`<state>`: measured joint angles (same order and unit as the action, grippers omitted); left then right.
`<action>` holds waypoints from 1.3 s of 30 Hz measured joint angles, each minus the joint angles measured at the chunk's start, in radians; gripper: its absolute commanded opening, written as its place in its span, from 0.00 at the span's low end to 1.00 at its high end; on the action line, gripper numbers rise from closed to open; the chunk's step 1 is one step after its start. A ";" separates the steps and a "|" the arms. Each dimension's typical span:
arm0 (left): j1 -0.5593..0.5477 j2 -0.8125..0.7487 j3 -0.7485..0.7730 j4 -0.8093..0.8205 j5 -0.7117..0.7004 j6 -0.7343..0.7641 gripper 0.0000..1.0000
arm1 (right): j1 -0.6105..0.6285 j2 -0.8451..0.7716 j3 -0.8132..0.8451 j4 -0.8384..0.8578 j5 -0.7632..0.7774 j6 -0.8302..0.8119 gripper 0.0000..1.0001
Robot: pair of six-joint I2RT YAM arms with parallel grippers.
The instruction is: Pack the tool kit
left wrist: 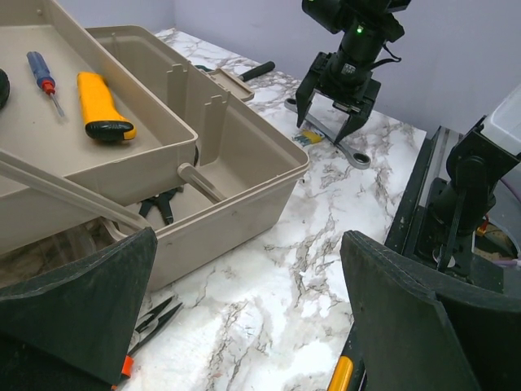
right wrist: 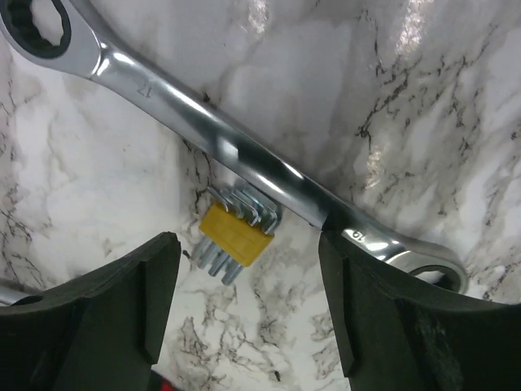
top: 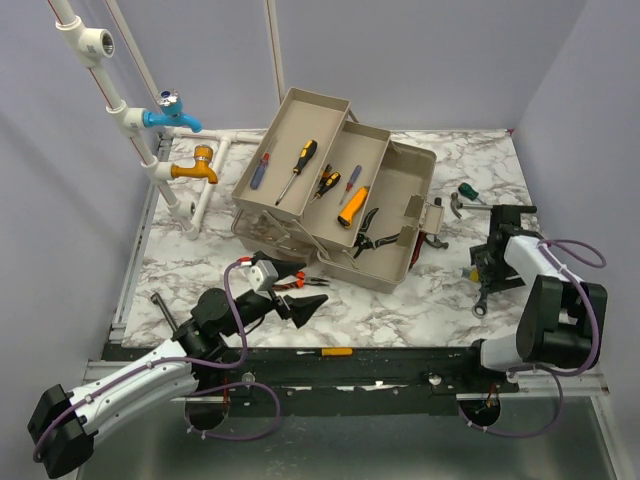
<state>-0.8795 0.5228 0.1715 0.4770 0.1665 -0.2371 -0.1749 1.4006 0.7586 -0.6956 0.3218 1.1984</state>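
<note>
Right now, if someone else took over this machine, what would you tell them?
Left hand: open, empty, above the table beside the orange-handled pliers.
Right hand: open, empty, over the wrench and yellow hex key set.
Done: several screwdrivers lie in the trays of the open toolbox, black cutters in its bottom.
Left: pliers, wrench, hex keys and the green-handled screwdriver on the table go in; then close up.
</note>
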 measured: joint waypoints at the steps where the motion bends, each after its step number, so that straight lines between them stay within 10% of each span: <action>1: 0.000 0.000 0.000 0.000 0.000 0.000 0.99 | -0.015 0.011 0.010 0.009 -0.014 0.008 0.75; 12: 0.000 -0.005 0.000 0.000 0.000 0.000 0.99 | -0.069 0.134 0.085 0.005 -0.046 0.047 0.63; 28: 0.000 -0.018 0.000 -0.003 0.000 0.001 0.99 | -0.082 0.190 0.138 -0.050 -0.082 0.040 0.02; 39: 0.000 -0.032 0.000 -0.007 -0.001 0.001 0.99 | -0.077 0.064 0.160 -0.044 -0.150 0.027 0.01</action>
<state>-0.8795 0.4908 0.1715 0.4698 0.1658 -0.2359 -0.2520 1.4647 0.9188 -0.7395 0.1719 1.2255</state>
